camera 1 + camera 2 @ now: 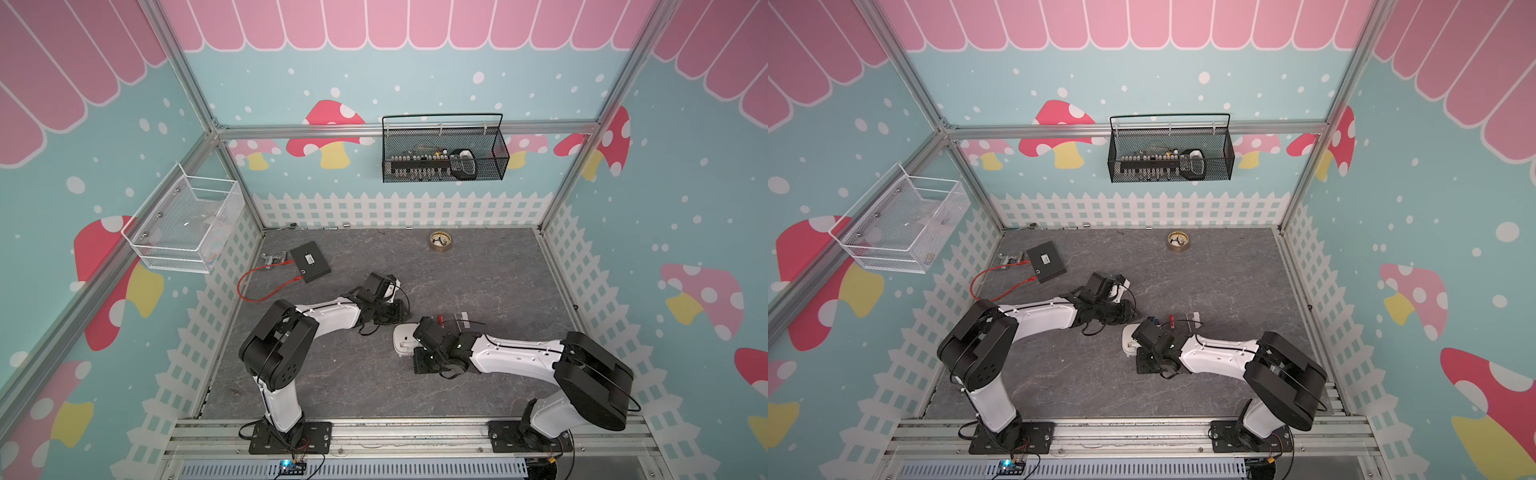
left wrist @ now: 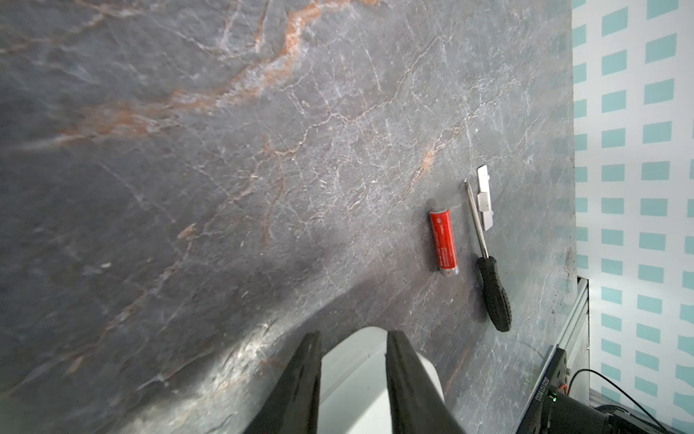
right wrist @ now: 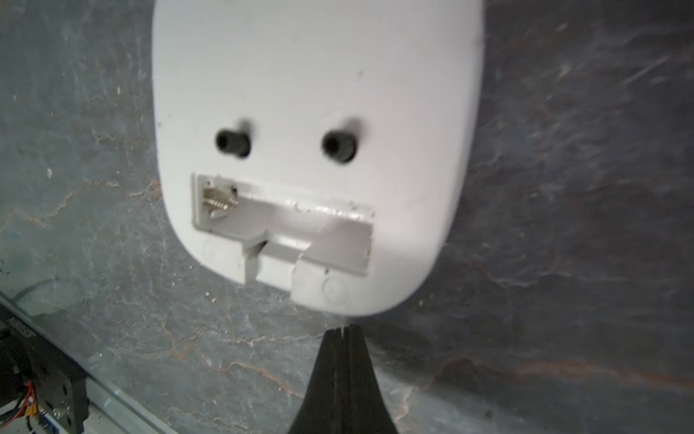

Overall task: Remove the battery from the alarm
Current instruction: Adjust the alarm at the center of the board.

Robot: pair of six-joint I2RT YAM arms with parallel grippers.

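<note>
- Risk: the battery point(image 2: 444, 242) lies loose on the table point(image 2: 225, 150), just beside the screwdriver point(image 2: 488, 263) — a sweeping arm could roll it away.
- The right gripper point(image 3: 340, 332), clenched and empty, sits at the edge of the alarm point(image 3: 315, 94); a nudge could twist it in the left gripper point(image 2: 353, 349), which pinches its rim.
- The alarm is white and lies back up — its compartment point(image 3: 285, 225) is open and empty.
</note>
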